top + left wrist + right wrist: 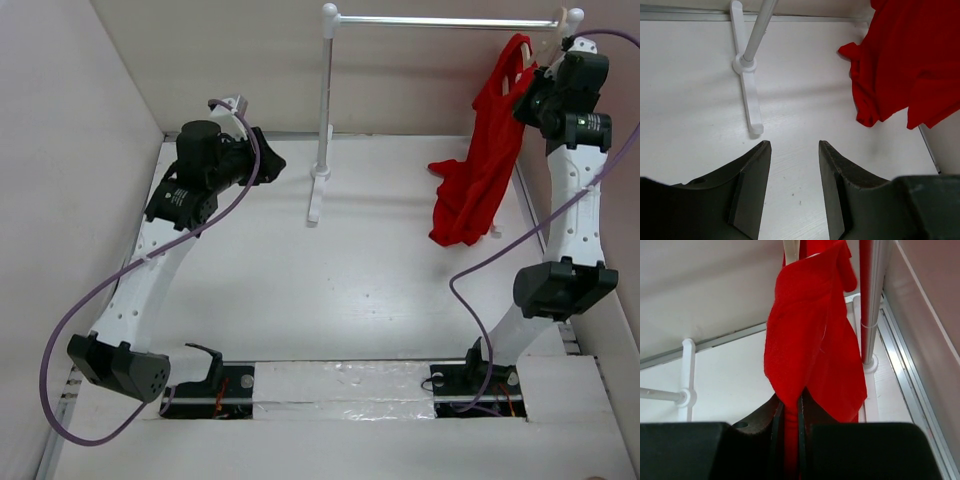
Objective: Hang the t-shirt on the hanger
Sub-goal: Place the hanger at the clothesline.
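The red t-shirt (487,165) hangs in folds at the right end of the white rack, its lower part bunched above the table. It also shows in the left wrist view (905,60) and the right wrist view (810,345). The pale wooden hanger (548,45) shows as a beige piece by the bar's right end, and as a pale strip at the top of the right wrist view (791,250). My right gripper (788,410) is raised beside the shirt's top and shut on a fold of it. My left gripper (794,150) is open and empty over the table, left of the rack's post.
The white rack's left post (325,100) and foot (317,190) stand at the back middle; its metal bar (440,20) runs right. The right post (871,300) is close to the shirt. Walls close in the left, back and right sides.
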